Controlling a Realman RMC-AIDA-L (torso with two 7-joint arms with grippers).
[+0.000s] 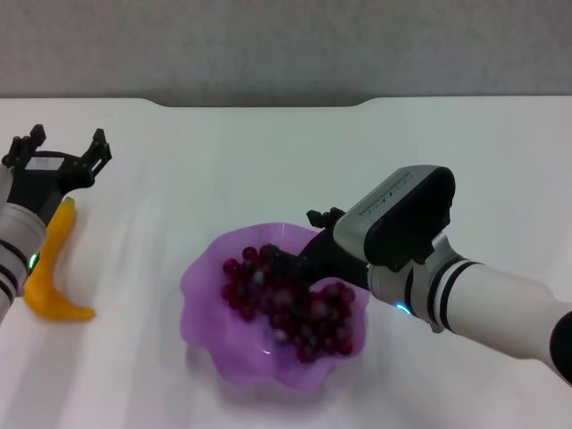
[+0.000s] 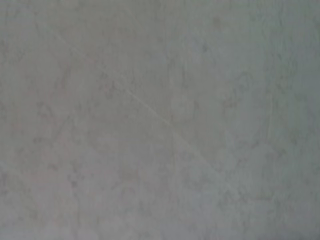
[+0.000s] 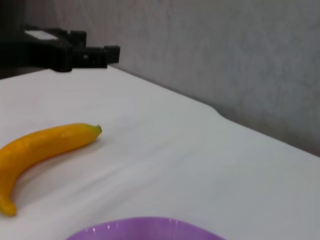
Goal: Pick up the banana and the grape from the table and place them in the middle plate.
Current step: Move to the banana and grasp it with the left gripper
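The grape (image 1: pixel 290 308) bunch lies inside the middle plate (image 1: pixel 207 308), spread from the plate's far-left part toward its near-right side. The purple plate sits on the white worktop (image 1: pixel 268 161), near the front centre of the head view.

The right gripper (image 1: pixel 284 265) reaches in over the plate's far rim, one dark finger over the upper grapes and the other beyond the rim. Those fingers are released, not clenched on the bunch.

The banana (image 1: pixel 54 268) rests on the worktop well to the left of the plate, not yet in it, its green stem tip pointing away from the robot. In the right wrist view it lies flat and untouched, apart from the plate's rim at the edge of that picture.

The left gripper (image 1: pixel 64 154) hangs above the far end of the banana, its fingers (image 1: pixel 96 147) spread wide and holding nothing. The left wrist view shows only a plain grey surface.
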